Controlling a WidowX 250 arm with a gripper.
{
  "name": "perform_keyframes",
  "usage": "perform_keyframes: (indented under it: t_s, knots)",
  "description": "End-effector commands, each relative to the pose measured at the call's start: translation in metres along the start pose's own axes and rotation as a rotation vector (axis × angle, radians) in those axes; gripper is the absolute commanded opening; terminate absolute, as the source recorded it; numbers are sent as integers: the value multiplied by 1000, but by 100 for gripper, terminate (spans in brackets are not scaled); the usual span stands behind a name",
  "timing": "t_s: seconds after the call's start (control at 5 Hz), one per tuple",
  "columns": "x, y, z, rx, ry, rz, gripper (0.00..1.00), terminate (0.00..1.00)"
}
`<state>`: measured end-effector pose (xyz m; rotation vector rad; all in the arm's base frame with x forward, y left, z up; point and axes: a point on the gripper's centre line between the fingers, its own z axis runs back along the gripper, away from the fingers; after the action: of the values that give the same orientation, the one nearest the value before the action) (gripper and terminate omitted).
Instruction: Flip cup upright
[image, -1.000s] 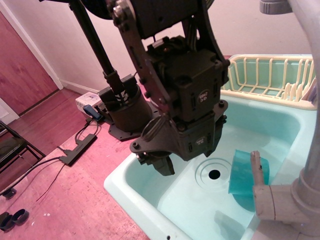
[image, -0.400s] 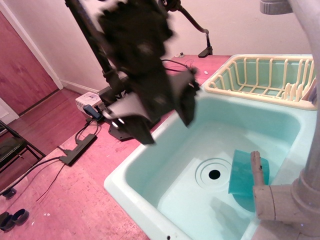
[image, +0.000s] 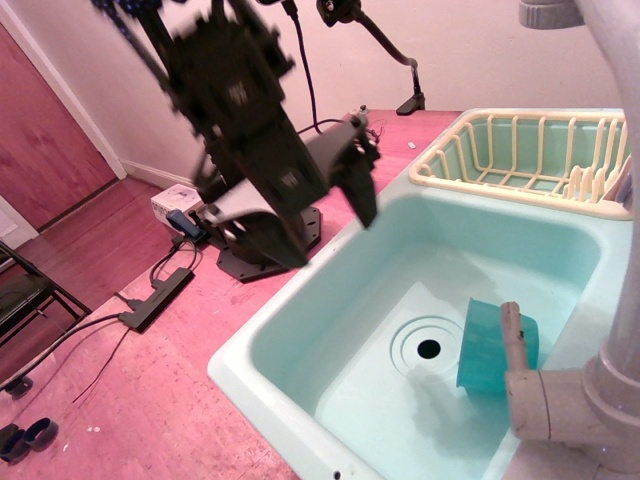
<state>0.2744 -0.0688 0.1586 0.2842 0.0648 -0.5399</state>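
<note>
View: observation.image, single camera looking down across a pink table toward a sink.

Gripper (image: 325, 215): dark, motion-blurred, raised above the left rim of the sink, clear of the basin. Two dark fingers (image: 358, 185) point down and to the right, spread apart with open space between them; nothing held.

Arm (image: 235, 90): black, blurred links running up out of the top of the view, its round base (image: 262, 245) on the pink table (image: 150, 400) left of the sink.

Cup (image: 490, 350): translucent teal-green tumbler in the right part of the basin, right of the drain. It lies on its side or tilted, not upright; which end is the mouth I cannot tell. Part of it is hidden behind the faucet spout. Well apart from the gripper.

Sink (image: 300, 400): pale mint, basin floor bare apart from the cup; round drain (image: 429, 348) with raised rings near the middle.

Faucet (image: 560, 400): grey-beige pipe in the near right foreground, its spout end in front of the cup.

Dish rack (image: 520, 150): cream, slatted, behind the sink at upper right, sitting on the far edge.

Table, left: power strip (image: 155, 297) with cables, a small white box (image: 175, 205) by the arm's base. Wooden door (image: 45, 150) at far left.
</note>
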Motion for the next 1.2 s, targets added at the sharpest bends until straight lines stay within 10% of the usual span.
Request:
perform_keyframes:
  t_s: [0.0,0.6,1.0]
  knots:
    - [16,14,-23,134,-116,-18,100,0]
    - [46,34,-49,226,-349,199,100,0]
    - [75,63,-46,285,-400,195,100,0]
